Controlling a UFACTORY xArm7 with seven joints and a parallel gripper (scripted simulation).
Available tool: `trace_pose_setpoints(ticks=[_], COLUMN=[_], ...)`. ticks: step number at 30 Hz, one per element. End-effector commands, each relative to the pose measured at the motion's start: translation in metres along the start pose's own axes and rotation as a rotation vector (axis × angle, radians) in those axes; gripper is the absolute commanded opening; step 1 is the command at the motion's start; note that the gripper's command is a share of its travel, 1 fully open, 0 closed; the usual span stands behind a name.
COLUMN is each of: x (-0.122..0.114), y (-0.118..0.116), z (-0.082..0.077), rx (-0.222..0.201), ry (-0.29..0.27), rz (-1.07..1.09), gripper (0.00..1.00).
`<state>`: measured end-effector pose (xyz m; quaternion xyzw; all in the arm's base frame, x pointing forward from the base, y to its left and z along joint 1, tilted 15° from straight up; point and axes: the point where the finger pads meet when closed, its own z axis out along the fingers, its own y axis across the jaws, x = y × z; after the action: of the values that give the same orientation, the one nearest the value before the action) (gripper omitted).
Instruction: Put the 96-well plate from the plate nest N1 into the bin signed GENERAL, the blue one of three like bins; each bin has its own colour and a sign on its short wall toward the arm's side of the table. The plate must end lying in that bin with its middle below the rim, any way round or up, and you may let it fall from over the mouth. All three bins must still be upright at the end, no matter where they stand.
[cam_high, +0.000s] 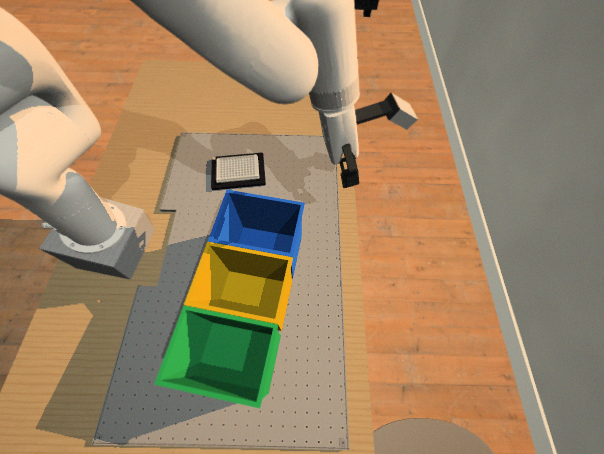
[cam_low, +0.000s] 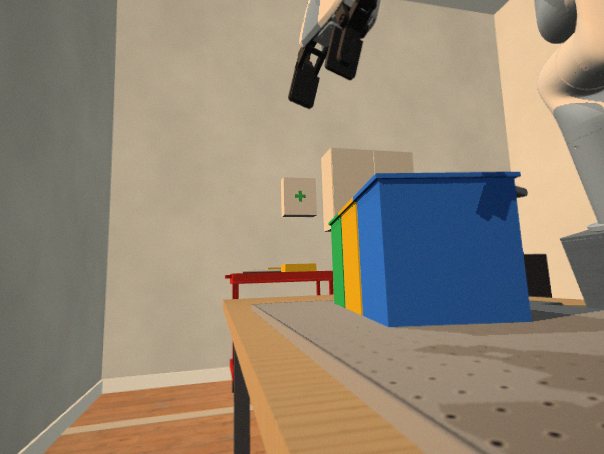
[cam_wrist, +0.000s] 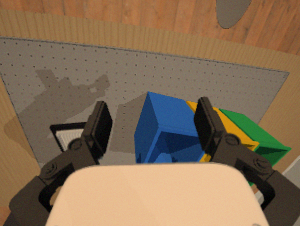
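The white 96-well plate (cam_high: 238, 168) lies flat in its black plate nest (cam_high: 237, 171) on the grey board, just beyond the blue bin (cam_high: 257, 221). In the wrist view a corner of the plate (cam_wrist: 67, 137) shows at the lower left, and the blue bin (cam_wrist: 162, 127) stands between the fingers' lines of sight. My gripper (cam_high: 349, 169) is open and empty, high in the air near the board's right edge, to the right of the plate. It also shows in the exterior view (cam_low: 322, 70), well above the blue bin (cam_low: 440, 247).
The yellow bin (cam_high: 244, 281) and green bin (cam_high: 222, 353) stand upright in a row behind the blue one, touching or nearly so. The arm's base (cam_high: 95, 245) stands to the left of the board. A wall runs along the right.
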<state>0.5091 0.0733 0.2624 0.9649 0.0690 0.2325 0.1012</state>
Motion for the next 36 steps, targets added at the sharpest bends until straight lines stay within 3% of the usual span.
trace_pose_setpoints(ticks=[1, 9, 11, 19, 26, 28, 36], x=[-0.010, -0.020, -0.025, -0.047, -0.055, -0.062, -0.088], y=[-0.025, -0.045, -0.053, -0.086, -0.099, -0.106, -0.135], z=[-0.007, -0.012, -0.014, -0.022, -0.025, -0.027, -0.035], rx=[0.015, 0.015, 0.064, 0.065, 0.065, 0.102, 0.102], ry=[-0.002, -0.002, -0.039, -0.039, -0.039, -0.082, -0.082], rz=[0.001, 0.001, 0.013, 0.013, 0.013, 0.023, 0.023], gripper=[1.00, 1.00, 1.00, 1.00, 1.00, 1.00, 1.00])
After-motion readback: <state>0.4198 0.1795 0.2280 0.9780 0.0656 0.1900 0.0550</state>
